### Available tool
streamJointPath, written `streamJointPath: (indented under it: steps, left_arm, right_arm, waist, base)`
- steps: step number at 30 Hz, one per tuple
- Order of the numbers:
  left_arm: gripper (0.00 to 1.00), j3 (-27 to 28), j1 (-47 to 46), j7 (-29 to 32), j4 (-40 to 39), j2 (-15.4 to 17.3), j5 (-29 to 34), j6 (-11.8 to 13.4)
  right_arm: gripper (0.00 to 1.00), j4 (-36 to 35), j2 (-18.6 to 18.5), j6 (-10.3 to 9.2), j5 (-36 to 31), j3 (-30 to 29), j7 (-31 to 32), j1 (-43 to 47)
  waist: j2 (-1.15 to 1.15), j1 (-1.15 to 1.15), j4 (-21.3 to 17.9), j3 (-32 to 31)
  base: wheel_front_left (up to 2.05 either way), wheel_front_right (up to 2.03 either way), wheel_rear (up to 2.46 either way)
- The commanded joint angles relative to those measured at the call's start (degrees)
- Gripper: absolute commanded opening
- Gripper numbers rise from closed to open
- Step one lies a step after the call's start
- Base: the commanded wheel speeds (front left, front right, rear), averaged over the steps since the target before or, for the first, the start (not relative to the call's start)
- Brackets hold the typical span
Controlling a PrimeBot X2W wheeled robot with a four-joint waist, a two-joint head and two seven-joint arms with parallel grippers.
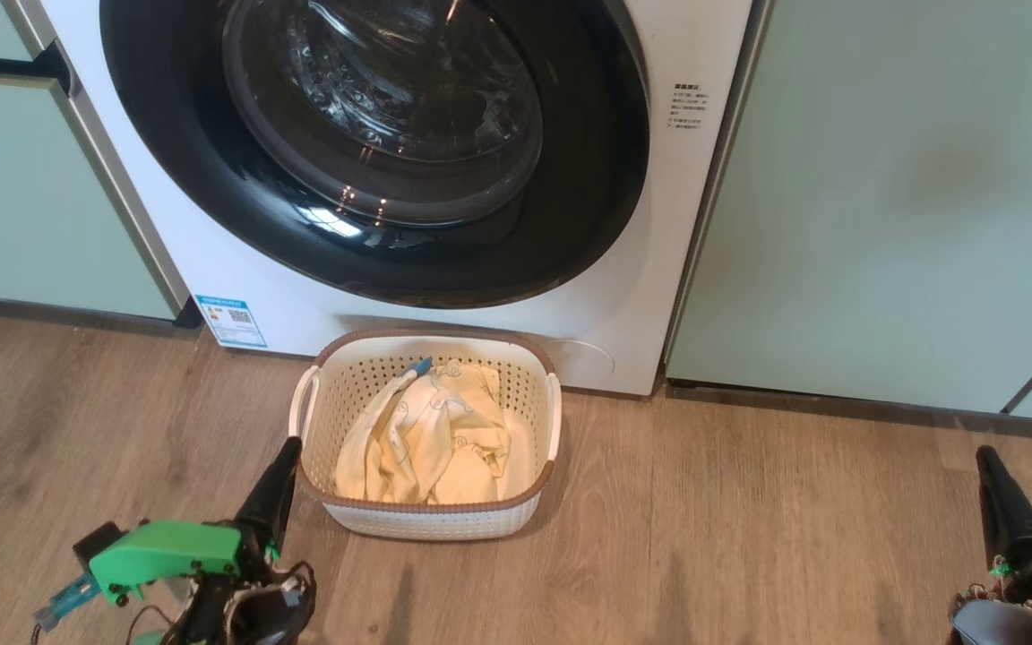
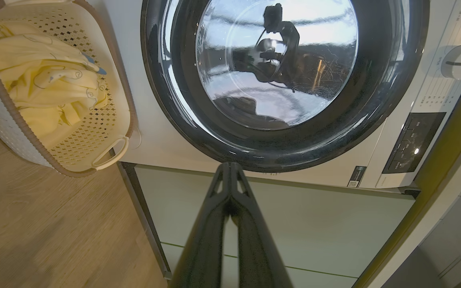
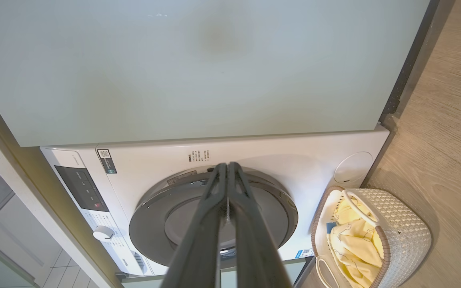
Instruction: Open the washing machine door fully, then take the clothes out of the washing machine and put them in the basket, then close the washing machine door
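The washing machine (image 1: 211,251) stands ahead with its round black-rimmed door (image 1: 373,143) closed flat against the front; the door also appears in the left wrist view (image 2: 286,80) and the right wrist view (image 3: 214,216). On the floor in front sits the basket (image 1: 431,515), holding pale yellow clothes (image 1: 435,434) with a bit of blue trim. My left gripper (image 1: 288,448) is shut and empty, low and just left of the basket. My right gripper (image 1: 986,457) is shut and empty at the lower right, far from the basket.
Pale green cabinet panels (image 1: 883,197) flank the machine on both sides. Wooden floor (image 1: 749,537) spreads around the basket. The machine's control panel and dial (image 2: 458,62) sit beyond the door.
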Motion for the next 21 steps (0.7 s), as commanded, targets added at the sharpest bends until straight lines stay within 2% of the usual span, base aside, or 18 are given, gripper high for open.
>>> streamJointPath:
  steps: [1, 21]
  left_arm:
    - [0.00, 1.7, -3.2, 0.4, -2.0, 0.3, -0.3, -0.1]
    - [0.00, 1.7, -3.2, 0.4, -2.0, 0.3, -0.3, -0.1]
  right_arm:
    - [0.00, -2.2, -0.6, -0.15, 0.4, 0.9, 0.3, -3.2]
    - [0.00, -2.2, -0.6, -0.15, 0.4, 0.9, 0.3, -3.2]
  waist:
    - [0.00, 0.00, 0.0, 0.0]
    - [0.00, 0.00, 0.0, 0.0]
  base:
    - [0.00, 0.00, 0.00]
    - [0.00, 0.00, 0.00]
